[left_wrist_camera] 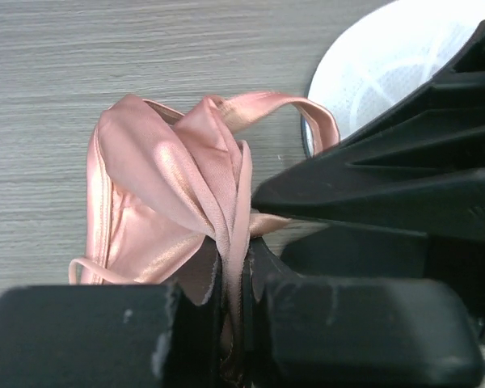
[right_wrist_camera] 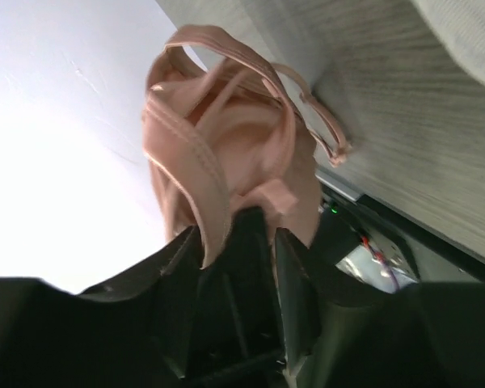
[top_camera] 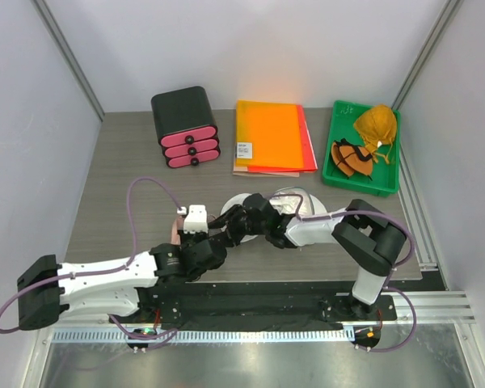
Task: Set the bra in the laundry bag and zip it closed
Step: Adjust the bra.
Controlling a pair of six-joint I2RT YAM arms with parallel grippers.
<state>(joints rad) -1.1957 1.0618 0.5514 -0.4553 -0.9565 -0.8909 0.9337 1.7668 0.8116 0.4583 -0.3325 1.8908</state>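
**Laundry bag point(top_camera: 309, 204) and bra point(top_camera: 176, 233) mostly hidden**

From above, the arms cover most of the laundry bag; left of it, only a pink sliver of bra shows. The left wrist view crops the laundry bag at the top-right corner.

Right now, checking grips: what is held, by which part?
The left claw pinches the bra by a bunched fold of fabric; whether the right claw also grips it cannot be told.

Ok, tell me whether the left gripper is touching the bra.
Touching. In the left wrist view the left gripper pinches a fold of the bra between shut jaws.
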